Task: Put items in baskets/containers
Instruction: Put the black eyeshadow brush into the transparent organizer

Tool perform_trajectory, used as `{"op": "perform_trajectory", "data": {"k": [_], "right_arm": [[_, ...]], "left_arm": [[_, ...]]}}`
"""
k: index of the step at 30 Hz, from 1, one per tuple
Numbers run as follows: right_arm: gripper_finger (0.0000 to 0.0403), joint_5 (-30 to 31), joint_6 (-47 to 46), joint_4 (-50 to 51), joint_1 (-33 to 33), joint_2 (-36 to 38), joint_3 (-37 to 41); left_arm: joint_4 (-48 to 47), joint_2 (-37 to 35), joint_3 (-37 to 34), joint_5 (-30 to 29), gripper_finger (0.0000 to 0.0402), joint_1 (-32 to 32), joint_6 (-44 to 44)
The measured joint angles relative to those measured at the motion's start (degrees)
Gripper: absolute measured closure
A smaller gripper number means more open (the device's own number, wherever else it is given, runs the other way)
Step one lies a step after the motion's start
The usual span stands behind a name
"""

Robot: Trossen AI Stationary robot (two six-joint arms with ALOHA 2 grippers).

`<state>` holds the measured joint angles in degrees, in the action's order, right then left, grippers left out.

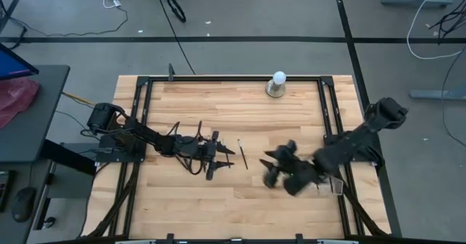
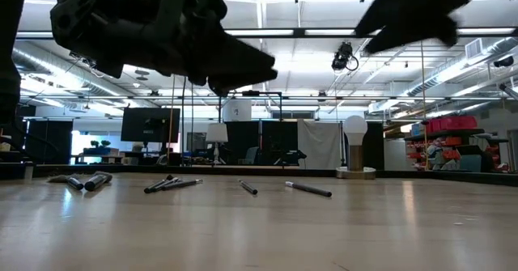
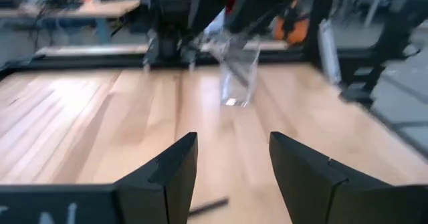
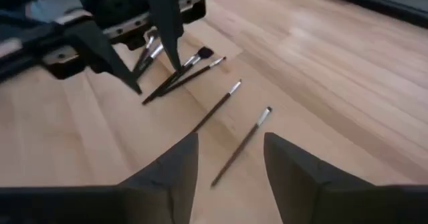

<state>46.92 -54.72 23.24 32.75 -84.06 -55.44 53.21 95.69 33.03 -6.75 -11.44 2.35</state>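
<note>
While overhead lights are glowing across the workshop behind, makeup brushes [image 4: 231, 93] are lying scattered on the pale wooden table [image 1: 182, 193]. Left gripper [image 1: 212, 156] is hovering over them, fingers apart and empty; right gripper [image 1: 271, 167] is likewise standing open nearby. Clear organiser [image 3: 239, 77] is sitting by the right arm.

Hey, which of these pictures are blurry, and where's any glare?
High view: right gripper smeared by motion. Left wrist view: soft throughout, clear organiser hazy. Low view: arms are dark silhouettes against bright ceiling lights; brushes fairly sharp. Right wrist view: brushes crisp, mild sheen on the table.
</note>
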Motion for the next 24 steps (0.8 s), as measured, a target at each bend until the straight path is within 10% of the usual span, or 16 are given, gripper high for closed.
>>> {"op": "perform_trajectory", "data": {"k": [7, 24], "right_arm": [[0.0187, -7.2, 18.8, -28.0, -11.1, -9.3, 7.5], [0.0248, -12.0, 16.6, -35.8, -16.3, -29.1, 7.3]], "left_arm": [[-14.7, -8.0, 0.0, -6.4, 0.0209, 0.0, 0.0], [-19.6, -10.7, 0.0, -10.0, 0.0209, -0.8, 0.2]]}}
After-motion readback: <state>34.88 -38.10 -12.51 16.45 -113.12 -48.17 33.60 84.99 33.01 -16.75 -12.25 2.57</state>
